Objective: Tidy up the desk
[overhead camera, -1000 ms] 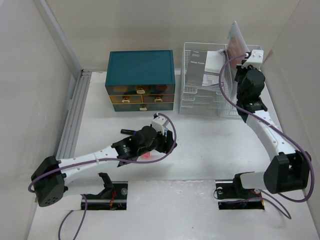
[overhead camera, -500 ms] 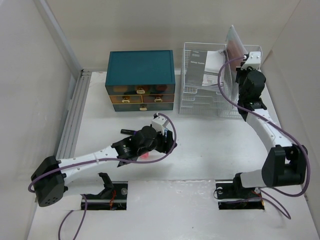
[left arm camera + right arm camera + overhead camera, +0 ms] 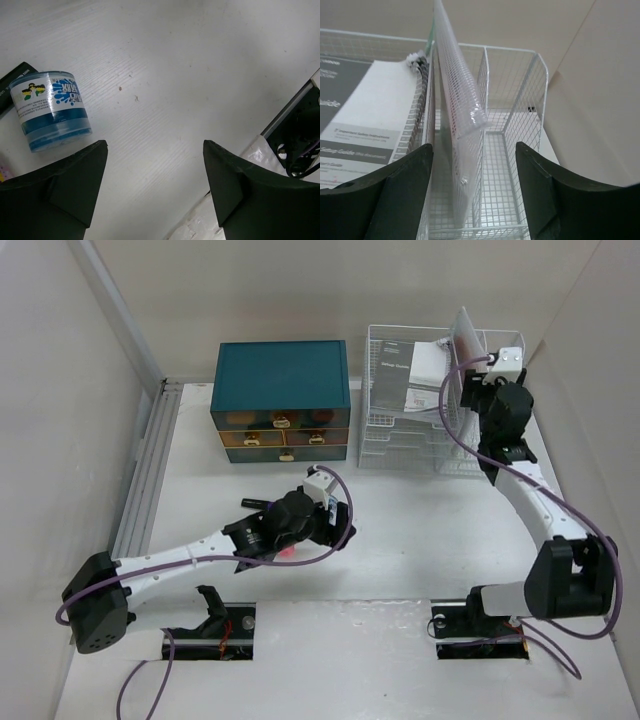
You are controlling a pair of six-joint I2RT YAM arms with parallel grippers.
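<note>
In the wire rack (image 3: 520,80) on the desk (image 3: 175,60), a mesh pouch (image 3: 462,100) is straddled by the wide-open right tool (image 3: 474,150), seemingly for filing; the left tool (image 3: 155,145) is held wide beside a tub (image 3: 52,110).

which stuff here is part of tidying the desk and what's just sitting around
Part of the job: desk, blue tub, mesh pouch, booklet, wire rack, drawer box.
Just there: metal rail, side wall.
</note>
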